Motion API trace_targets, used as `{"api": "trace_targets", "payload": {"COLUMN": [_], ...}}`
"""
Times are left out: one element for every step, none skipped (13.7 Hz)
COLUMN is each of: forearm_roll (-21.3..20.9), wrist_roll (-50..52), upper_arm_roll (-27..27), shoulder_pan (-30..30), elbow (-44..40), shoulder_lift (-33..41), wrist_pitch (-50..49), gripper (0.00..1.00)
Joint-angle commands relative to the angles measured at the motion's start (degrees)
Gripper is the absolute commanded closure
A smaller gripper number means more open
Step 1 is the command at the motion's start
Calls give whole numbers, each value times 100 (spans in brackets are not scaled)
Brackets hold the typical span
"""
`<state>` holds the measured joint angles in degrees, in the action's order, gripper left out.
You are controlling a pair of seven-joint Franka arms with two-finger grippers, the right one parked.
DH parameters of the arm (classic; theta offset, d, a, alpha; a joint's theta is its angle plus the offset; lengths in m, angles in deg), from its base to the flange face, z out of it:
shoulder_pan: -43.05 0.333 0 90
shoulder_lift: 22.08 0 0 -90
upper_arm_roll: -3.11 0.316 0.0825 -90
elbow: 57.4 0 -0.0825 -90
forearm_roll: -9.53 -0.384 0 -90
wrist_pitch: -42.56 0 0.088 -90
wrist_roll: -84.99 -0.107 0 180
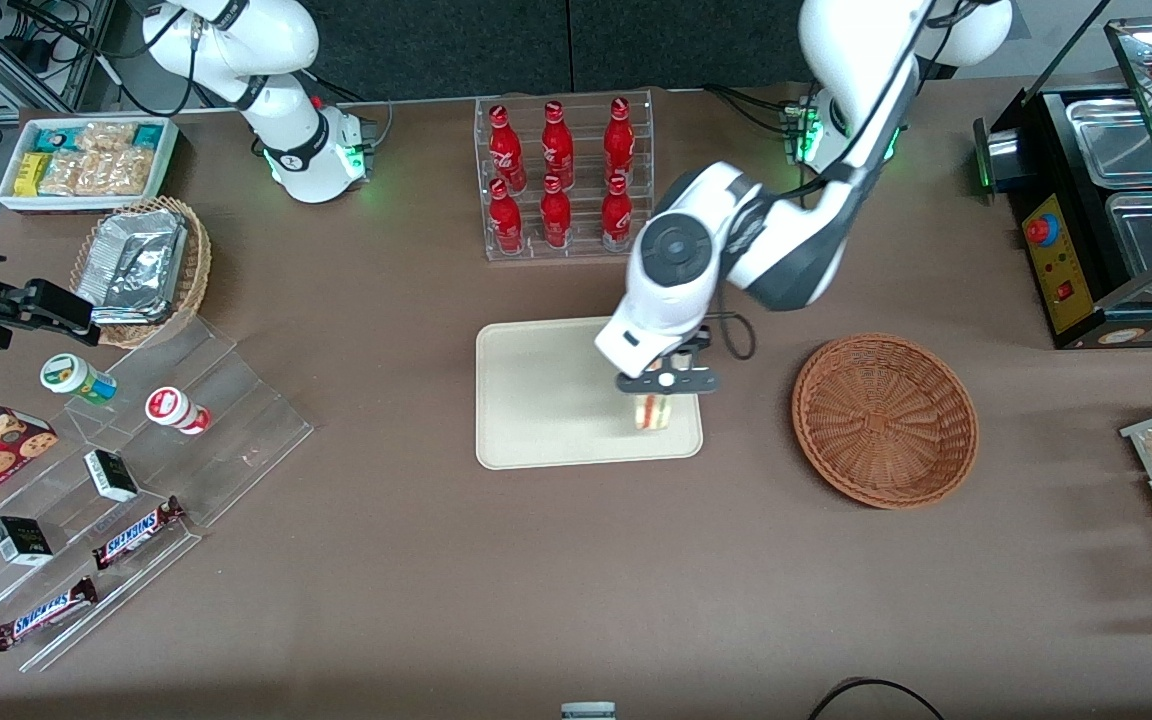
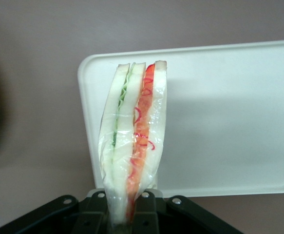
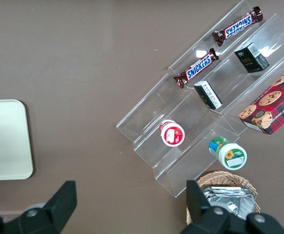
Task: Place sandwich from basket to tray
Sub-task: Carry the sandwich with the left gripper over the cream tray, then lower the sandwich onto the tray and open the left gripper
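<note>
Pincer (image 1: 658, 398): pressed onto the sandwich, its fingers narrowed to the wedge's thickness; it hangs over the tray's corner nearest the basket and the front camera.
Fingers (image 2: 144, 214): black, clamping the wrapped wedge at one end, as the wrist view shows.
Sandwich (image 1: 652, 411): pinched in the pincer, over the tray near its 4 o'clock corner; whether it touches the tray surface I cannot tell.
Sandwich detail (image 2: 134, 141): clear-wrapped, white bread layers with a green stripe and a red-orange stripe, reaching out from the fingers over the tray edge.
Tray (image 1: 546, 400): cream, flat on the bench at the middle, bare apart from the sandwich corner.
Basket (image 1: 884, 420): reddish-brown wicker, at 3 o'clock from the tray, apart from it, nothing visible inside.
Bottle rack (image 1: 563, 175): clear rack of red bottles at 12 o'clock from the tray, farther from the front camera.
Bench (image 1: 436, 580): brown surface carrying everything.
</note>
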<state>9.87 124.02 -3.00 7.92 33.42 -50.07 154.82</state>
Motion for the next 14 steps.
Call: {"api": "trace_targets", "payload": {"forearm_roll": [98, 89, 98, 116, 116, 116, 98, 81, 72, 72, 54, 54, 46, 37], "wrist_roll": [86, 218, 289, 385, 534, 649, 806, 964, 1062, 1071, 1072, 1072, 1063, 1063], "upper_arm_roll": [84, 84, 58, 49, 49, 49, 49, 49, 49, 49, 49, 58, 58, 58], "shoulder_pan": [-388, -406, -432, -537, -590, -652, -696, -722, -731, -740, -740, -740, -758, -801], "elbow": [-713, -863, -1003, -1083, -1127, -1180, -1241, -1277, -1286, -1286, -1286, -1295, -1304, -1304], "shoulder_lift": [-626, -793, -951, -1075, -1181, -1269, -1339, -1383, -1410, -1410, -1428, -1480, -1507, -1550], "wrist_pitch": [-99, -73, -12, 50, 103, 173, 200, 200, 200, 200, 200, 200, 200, 200], "gripper": [100, 100, 100, 100, 100, 100, 100, 100, 100, 100, 100, 100, 100, 100]}}
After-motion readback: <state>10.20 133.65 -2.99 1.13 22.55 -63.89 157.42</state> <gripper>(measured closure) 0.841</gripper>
